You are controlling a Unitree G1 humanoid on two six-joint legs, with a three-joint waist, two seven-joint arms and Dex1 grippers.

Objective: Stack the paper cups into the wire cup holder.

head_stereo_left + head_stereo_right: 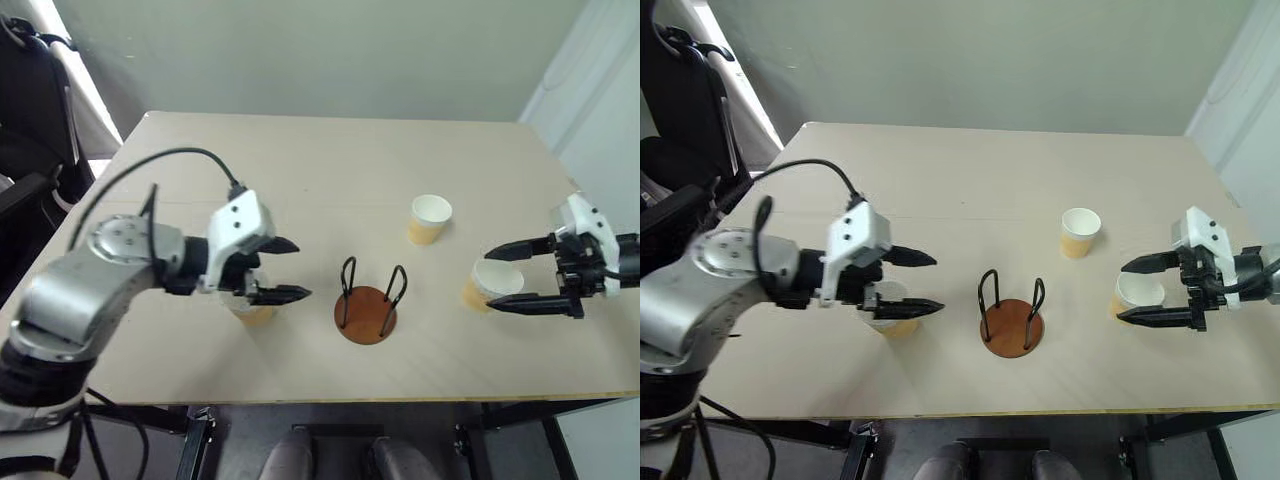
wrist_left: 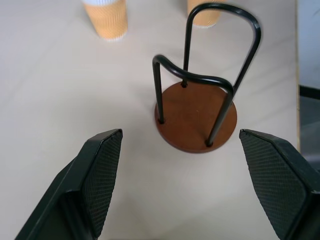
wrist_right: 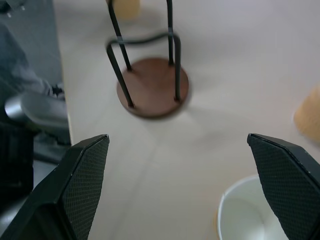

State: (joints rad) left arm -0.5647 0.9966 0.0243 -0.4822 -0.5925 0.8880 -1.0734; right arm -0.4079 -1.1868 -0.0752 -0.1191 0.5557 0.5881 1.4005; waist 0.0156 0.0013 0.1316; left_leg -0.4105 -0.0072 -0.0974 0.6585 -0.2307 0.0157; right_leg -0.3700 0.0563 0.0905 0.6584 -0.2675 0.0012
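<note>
While its two black fingers stand spread wide and empty, the left gripper (image 1: 288, 270) hangs above the pale wooden table (image 1: 330, 160), pointing toward the middle; just under and behind its fingertips stands a small tan-yellow paper cup with a white rim (image 1: 888, 308), upright on the table and partly hidden by the fingers, so that contact cannot be told; in the left wrist view the textured finger pads (image 2: 102, 170) frame the wire cup holder (image 2: 197, 112), a round reddish-brown wooden disc with two thin black wire loops rising upright from it, with nothing inside it; the holder sits near the front middle of the table, between the two grippers and apart from each. The right gripper (image 1: 505, 277) is likewise spread wide, pointing inward from the right; a second tan-yellow paper cup, white inside (image 1: 492, 283), stands upright between or just below its fingers, and whether they touch it cannot be told; a third alike paper cup (image 1: 430, 219) stands upright farther back, behind and right of the holder, well clear of both grippers.
</note>
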